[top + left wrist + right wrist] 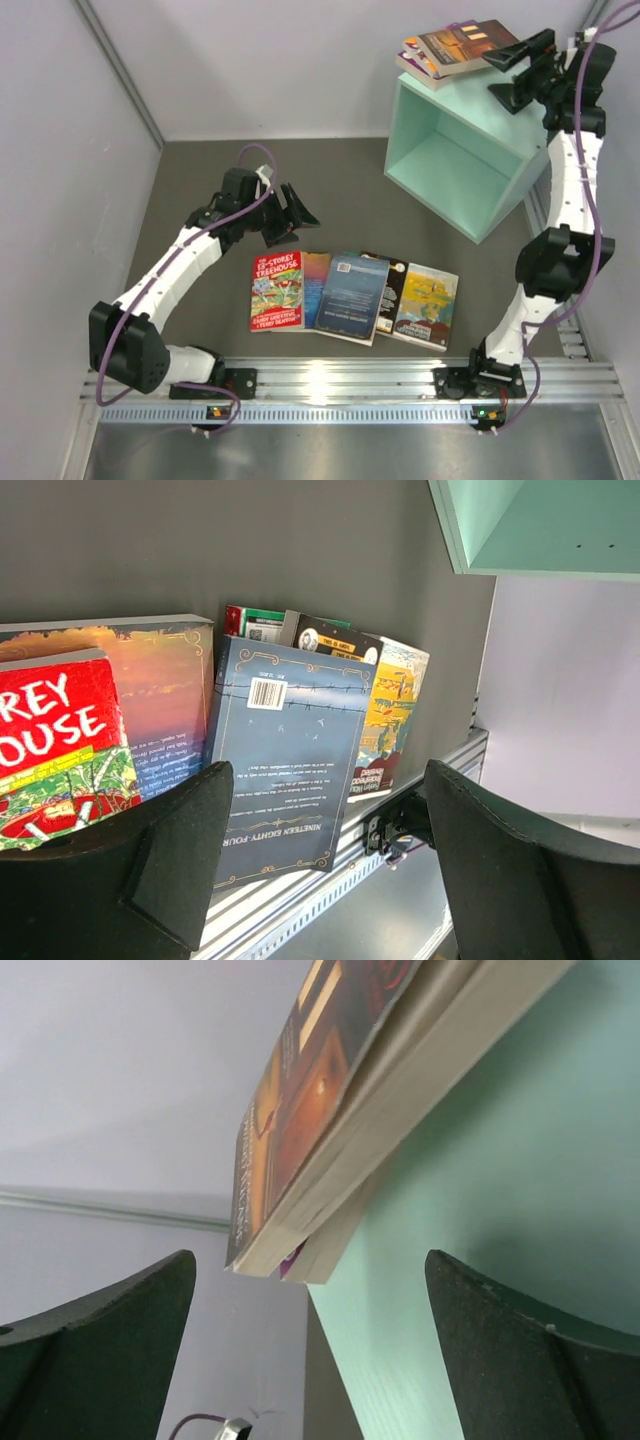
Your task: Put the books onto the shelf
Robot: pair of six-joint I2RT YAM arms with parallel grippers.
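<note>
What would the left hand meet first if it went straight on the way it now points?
Probably the dark blue book, which sits centred between the fingers of the open left hand in its wrist view, though depth is unclear.

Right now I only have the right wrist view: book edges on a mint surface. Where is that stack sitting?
Observer: The stack, two books, lies on top of the shelf at its far corner, not inside it.
Operator: Any books on the table?
Observer: Yes, an overlapping row along its near edge, with a red book at the left end.
Operator: And the left claw?
Observer: Open and empty, hovering just beyond the red book.
</note>
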